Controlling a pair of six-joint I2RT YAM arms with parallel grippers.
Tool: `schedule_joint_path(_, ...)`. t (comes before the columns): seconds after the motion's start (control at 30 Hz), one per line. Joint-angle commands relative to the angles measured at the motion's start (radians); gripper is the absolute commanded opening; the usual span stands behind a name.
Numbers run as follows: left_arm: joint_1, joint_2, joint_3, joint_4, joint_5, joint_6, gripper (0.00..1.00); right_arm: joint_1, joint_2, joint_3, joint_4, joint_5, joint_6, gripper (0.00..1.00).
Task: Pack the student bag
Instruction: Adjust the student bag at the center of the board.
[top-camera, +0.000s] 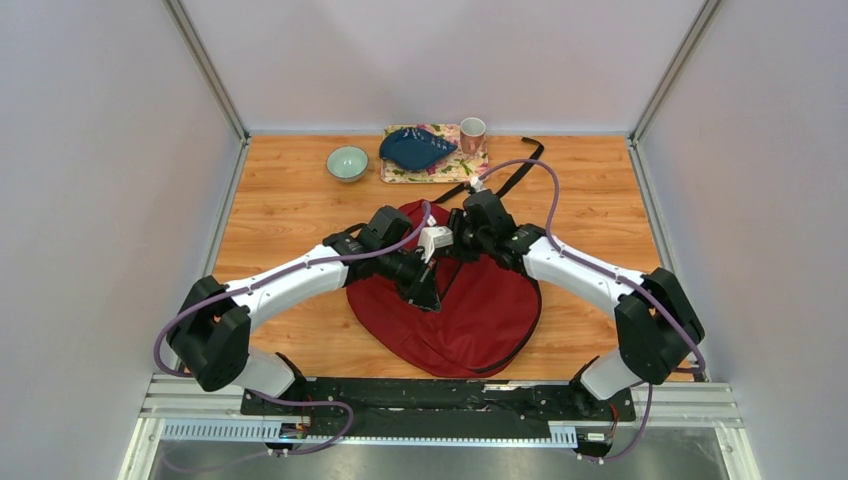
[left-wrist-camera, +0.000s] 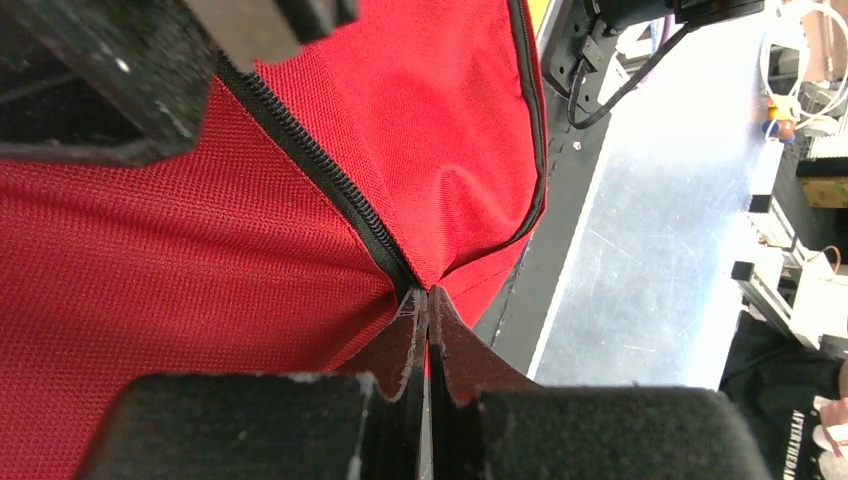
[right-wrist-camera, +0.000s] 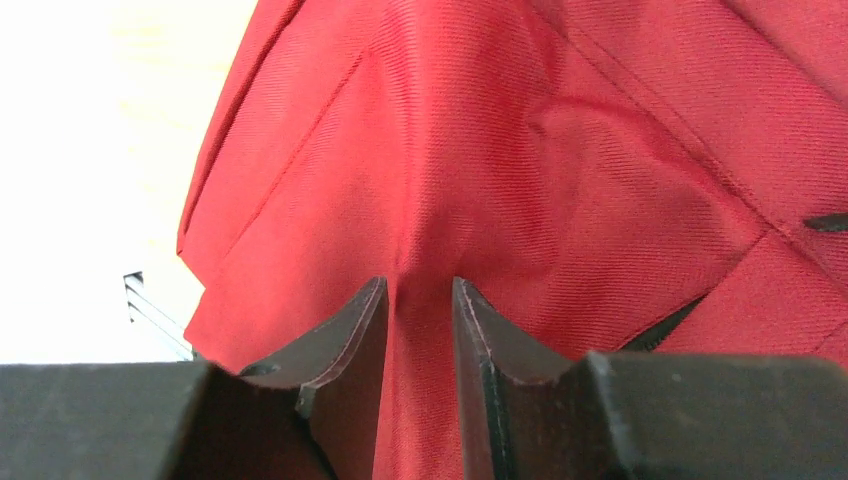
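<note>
The large dark red fabric student bag (top-camera: 490, 310) lies flat at the near middle of the wooden table (top-camera: 290, 200). Its long axis runs near to far, with black straps (top-camera: 522, 170) trailing far-right. Both arms bend inward over it. The left gripper (left-wrist-camera: 428, 300) is pinched tight at the end of the black zipper (left-wrist-camera: 310, 170), and the right gripper (right-wrist-camera: 420, 285) is part open around a raised fold of fabric.

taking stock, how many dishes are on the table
2: green bowl left of the floral mat, pink mug at its right corner; the student bag may hide more.
</note>
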Motion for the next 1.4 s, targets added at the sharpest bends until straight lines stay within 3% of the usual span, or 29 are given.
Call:
schedule_joint_path(0.0,-0.011,-0.05,-0.004,0.052,0.104,-0.025,0.03,0.002,0.024,0.02,0.036,0.077,0.004,0.33)
schedule_joint_path(0.2,-0.011,-0.072,-0.018,0.075,0.06,-0.035,0.03,-0.001,-0.02,-0.029,0.045,0.051,-0.019,0.34)
schedule_joint_path(0.5,-0.013,-0.09,-0.018,0.065,-0.075,-0.052,0.0,0.0,-0.238,-0.118,-0.039,-0.023,-0.054,0.36)
schedule_joint_path(0.57,-0.011,-0.104,-0.018,0.065,-0.147,-0.069,0.13,-0.001,-0.268,-0.141,-0.066,0.035,-0.065,0.36)
schedule_joint_path(0.6,-0.011,-0.133,-0.023,0.072,-0.169,-0.078,0.28,-0.001,-0.299,-0.153,-0.075,0.05,-0.071,0.36)
schedule_joint_path(0.7,-0.012,-0.215,-0.053,0.109,-0.273,-0.107,0.48,-0.004,-0.353,-0.176,-0.087,0.071,-0.088,0.37)
schedule_joint_path(0.9,-0.011,-0.423,-0.118,0.134,-0.576,-0.17,0.68,-0.001,-0.414,-0.188,-0.104,0.066,-0.12,0.38)
schedule_joint_path(1.03,-0.011,-0.538,-0.223,0.045,-0.874,-0.306,0.73,0.011,-0.44,-0.196,-0.11,0.042,-0.144,0.38)
schedule_joint_path(1.23,-0.012,-0.731,-0.465,0.051,-0.861,-0.622,0.73,0.014,-0.456,-0.221,-0.121,0.034,-0.134,0.38)
schedule_joint_path(1.37,-0.011,-0.826,-0.592,0.109,-0.861,-0.73,0.73,0.026,-0.459,-0.215,-0.113,0.014,-0.123,0.38)
